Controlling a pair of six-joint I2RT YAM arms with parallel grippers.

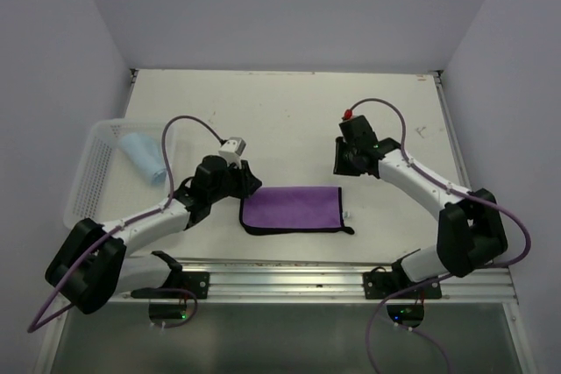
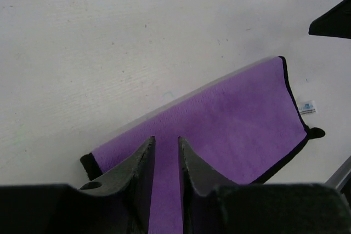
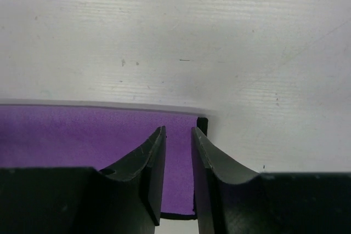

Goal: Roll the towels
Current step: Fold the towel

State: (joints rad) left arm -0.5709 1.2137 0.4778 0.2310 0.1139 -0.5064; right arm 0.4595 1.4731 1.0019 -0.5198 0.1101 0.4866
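Purple-face towel lay flat at table centre, dark trim showing at its edges, white tag at its 3 o'clock end. Long axis ran 9 to 3 o'clock in the top view. Left gripper sat over the towel's 10 o'clock corner, so the cloth lay toward 4 o'clock from it. Right gripper sat at the 2 o'clock corner, with the cloth toward 8 o'clock. Both were about equally near, one per far corner.

Both pincers had their jaws parted by a narrow slit. Flat purple showed through each gap and no fabric was seen pinched, so I read them as released.

Light blue towel lay rolled up in the white basket, at 9 o'clock and well apart from the purple one. My read is that the roll would go from the far long edge toward 6 o'clock, and it was not yet started.
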